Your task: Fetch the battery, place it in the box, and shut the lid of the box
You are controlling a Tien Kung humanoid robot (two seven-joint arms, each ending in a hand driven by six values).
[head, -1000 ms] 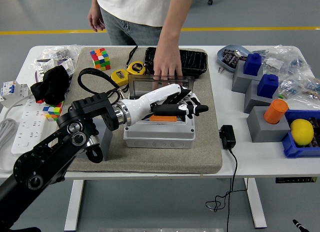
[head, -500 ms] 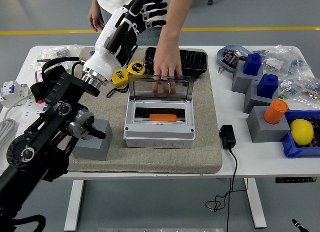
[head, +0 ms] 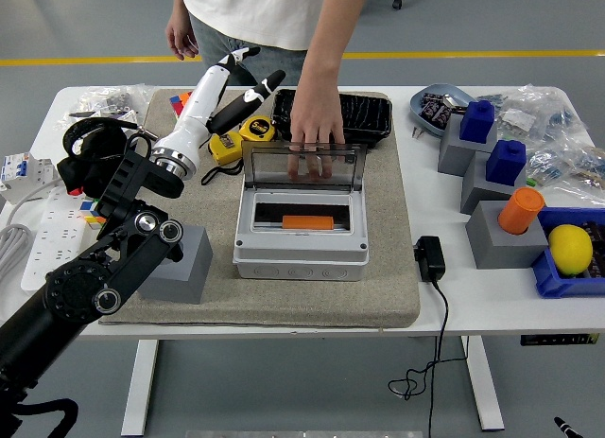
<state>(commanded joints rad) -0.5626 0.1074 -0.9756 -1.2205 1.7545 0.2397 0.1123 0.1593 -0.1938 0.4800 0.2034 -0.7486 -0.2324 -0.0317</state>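
Observation:
An orange battery (head: 307, 222) lies inside the open grey box (head: 301, 254) in the middle of the mat. The box's clear lid (head: 302, 165) stands upright at the back, and a person's hand (head: 317, 124) rests on its top edge. My left hand (head: 242, 77) hovers over the mat's back left, reaching behind the lid's left part. Its fingers are spread and hold nothing. My right arm does not show.
A grey block (head: 181, 265) sits left of the box beside my left arm. A yellow tape measure (head: 255, 128) and a black tray (head: 367, 113) lie behind the box. A black adapter (head: 430, 258), grey stands with blue and orange pieces (head: 501, 225) and a lemon (head: 571, 248) are at the right.
My left hand has left the space above the box, swung up high to the back left, then dropped lower. The battery stays in the box. The person's hand has not moved.

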